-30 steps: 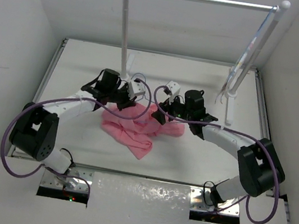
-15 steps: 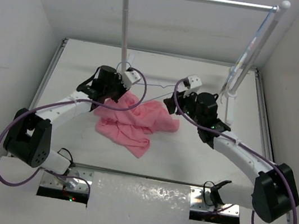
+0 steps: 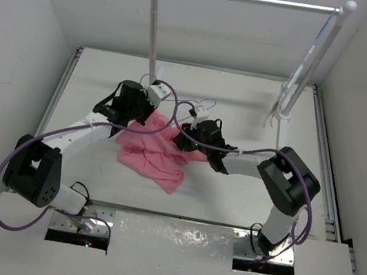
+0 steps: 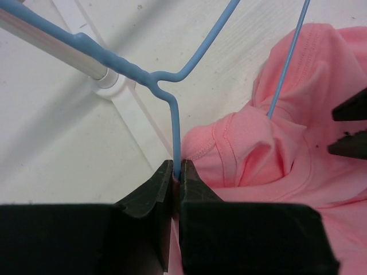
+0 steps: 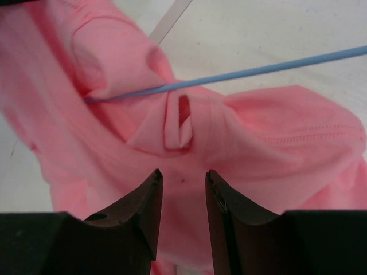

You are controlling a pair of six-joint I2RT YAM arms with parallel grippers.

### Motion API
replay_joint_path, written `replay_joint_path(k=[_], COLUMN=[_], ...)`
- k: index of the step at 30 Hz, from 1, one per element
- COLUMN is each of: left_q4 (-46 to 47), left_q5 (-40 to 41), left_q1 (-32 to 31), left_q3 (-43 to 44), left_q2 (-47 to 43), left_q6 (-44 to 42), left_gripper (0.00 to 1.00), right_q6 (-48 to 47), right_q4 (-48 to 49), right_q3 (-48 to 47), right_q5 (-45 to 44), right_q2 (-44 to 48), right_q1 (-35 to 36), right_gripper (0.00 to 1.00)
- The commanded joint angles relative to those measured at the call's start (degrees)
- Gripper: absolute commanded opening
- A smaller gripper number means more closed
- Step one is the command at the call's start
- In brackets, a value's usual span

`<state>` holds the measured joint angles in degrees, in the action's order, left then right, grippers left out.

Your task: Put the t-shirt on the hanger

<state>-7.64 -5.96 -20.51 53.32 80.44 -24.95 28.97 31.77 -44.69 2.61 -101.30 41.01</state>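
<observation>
Pink cloth lies in a soft heap near the middle of the white table (image 3: pixel 95 75). It is the t-shirt (image 3: pixel 156 155). The left arm (image 3: pixel 76 131) reaches to its top left edge. The right arm (image 3: pixel 249 163) bends in from the right, and its end is over the shirt's top right part. A white rack (image 3: pixel 154 35) with a bar on top stands at the back.

From the left wrist, the left gripper (image 4: pixel 176 169) has its jaws pinched tight on the blue wire of the hanger (image 4: pixel 172 114). The wire goes straight up from the jaws to a twist. From there a thick twisted neck runs to the upper left and one thin leg to the upper right, and a separate stretch of wire farther right dips into the folds of the shirt. The shirt lies just to the right of the jaws. The rack's post is behind the wire.

From the right wrist, the right gripper (image 5: pixel 182 175) hangs over the shirt. Its jaws have a small gap between them and hold nothing. A blue hanger wire lies across the shirt past the jaws, and its left end slips under a fold.
</observation>
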Motion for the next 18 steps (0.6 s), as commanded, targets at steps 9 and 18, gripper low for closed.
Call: replay_joint_path(k=[9, 18], left_q4=[2.3, 2.7], left_q5=[0.3, 1.9], left_q1=[0.2, 0.2], left_q3=[-0.1, -0.1], left_q2=[-2.3, -2.4], left_q6=[1.6, 1.1], left_gripper=[0.00, 0.00], right_q6=[0.7, 0.4], right_q4=[-1.1, -2.6], right_q3=[-12.3, -12.3], right_q5=[-7.3, -11.3], right_q2=[-12.1, -15.9], right_q1=[-0.1, -0.1], right_gripper=[0.37, 0.31])
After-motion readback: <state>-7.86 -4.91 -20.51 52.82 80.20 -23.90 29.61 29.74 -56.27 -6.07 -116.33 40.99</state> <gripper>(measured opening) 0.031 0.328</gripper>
